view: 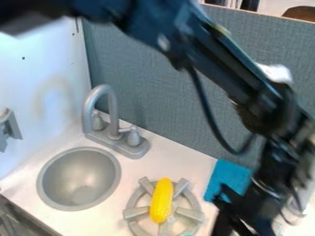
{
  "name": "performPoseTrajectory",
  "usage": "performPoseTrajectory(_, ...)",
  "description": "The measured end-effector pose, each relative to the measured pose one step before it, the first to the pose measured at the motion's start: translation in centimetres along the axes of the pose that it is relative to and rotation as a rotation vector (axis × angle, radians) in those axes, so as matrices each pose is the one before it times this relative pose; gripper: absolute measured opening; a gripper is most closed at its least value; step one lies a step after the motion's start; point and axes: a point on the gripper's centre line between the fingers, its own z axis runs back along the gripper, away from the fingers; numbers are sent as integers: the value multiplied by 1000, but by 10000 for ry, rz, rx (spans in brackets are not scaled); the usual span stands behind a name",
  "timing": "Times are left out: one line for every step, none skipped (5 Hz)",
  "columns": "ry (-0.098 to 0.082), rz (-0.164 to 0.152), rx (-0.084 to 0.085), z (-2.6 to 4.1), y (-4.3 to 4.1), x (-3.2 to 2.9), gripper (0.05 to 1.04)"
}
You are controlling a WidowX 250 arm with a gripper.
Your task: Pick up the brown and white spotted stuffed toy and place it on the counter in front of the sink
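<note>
The black gripper (232, 213) hangs at the lower right, partly over a blue cloth (225, 175) that lies flat on the counter. Left of the gripper and apart from it, a yellow corn cob (162, 201) rests lengthwise across the grey stove burner (198, 216). Part of the cloth is hidden behind the arm. A small bit of something teal (186, 234) shows at the bottom edge, by the burner.
A round grey sink (78, 179) is set into the white counter (175, 159) at left. Behind it stands a grey faucet (109, 133) with two handles. A grey panel (144, 69) rises along the back, and a white wall (46, 87) stands at left.
</note>
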Motion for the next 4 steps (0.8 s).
performPoseTrajectory(625, 1232, -309, 4, 2017, -1989, 501)
performPoseTrajectory(655, 801, -127, -308, 2295, -1251, 501)
performPoseTrajectory(-466, 827, -206, -1759, 3495, -1175, 501)
performPoseTrajectory(-474, 912, -84, -2567, 2728, -1259, 501)
